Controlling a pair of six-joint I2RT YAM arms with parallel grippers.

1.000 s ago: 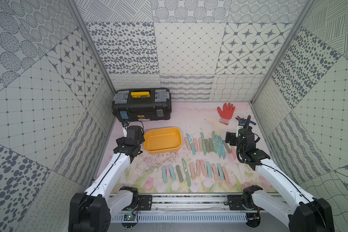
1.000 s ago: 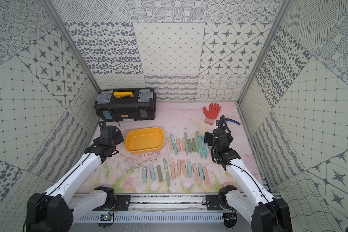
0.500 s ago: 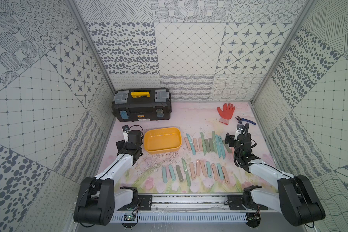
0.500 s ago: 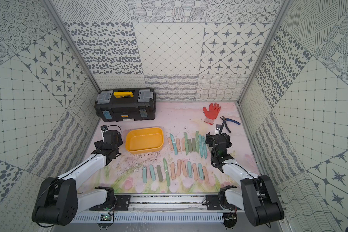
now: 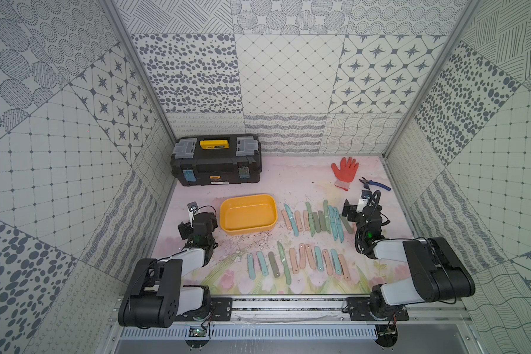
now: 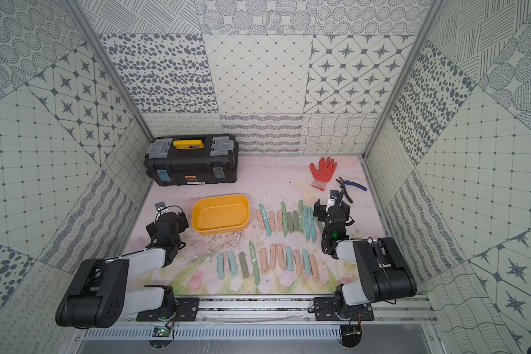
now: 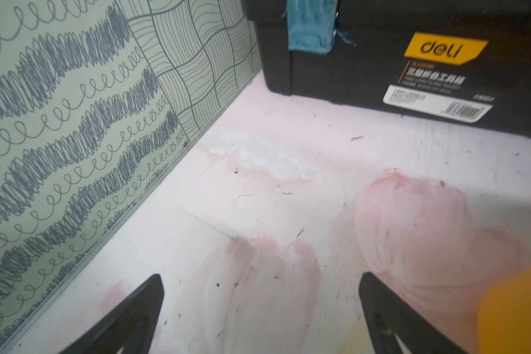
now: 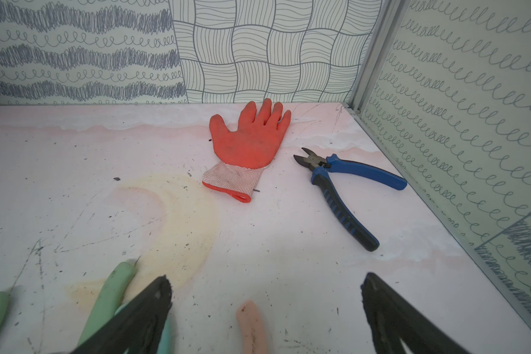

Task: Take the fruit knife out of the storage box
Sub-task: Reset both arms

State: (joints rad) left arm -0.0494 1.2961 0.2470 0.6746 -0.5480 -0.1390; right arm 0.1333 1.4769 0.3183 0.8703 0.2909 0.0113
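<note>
- Left jaws wide, holding nothing, just beside the storage box (image 5: 248,233) (yellow tub).
- Right jaws wide, holding nothing, over the fruit knives (image 5: 292,222).
- Fruit knives lie in two rows on the bench (image 5: 304,179).

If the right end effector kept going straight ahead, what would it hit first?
Probably the red glove, lying almost straight ahead of the open right end effector. The blue pliers sit off to one side. Height is unclear; it might pass above.
</note>
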